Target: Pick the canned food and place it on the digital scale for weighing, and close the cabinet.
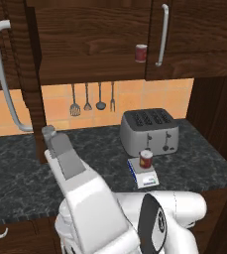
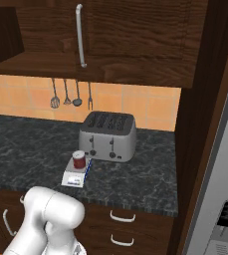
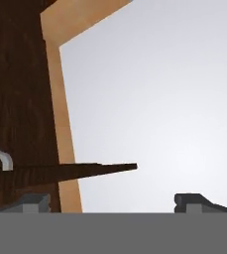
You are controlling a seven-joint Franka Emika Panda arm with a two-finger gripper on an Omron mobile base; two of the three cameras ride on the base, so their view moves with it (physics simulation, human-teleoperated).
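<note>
Two canned foods (image 1: 145,158), one digital scale (image 1: 143,175)

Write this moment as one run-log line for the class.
canned food: upright on digital scale | cabinet: one door open | gripper: open, empty, at door edge | left: close cabinet

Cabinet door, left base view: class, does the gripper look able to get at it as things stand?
Probably yes. The gripper, fingers apart, sits right by the swung-out cabinet door with nothing between them; the canned food on the digital scale stands well aside.
</note>
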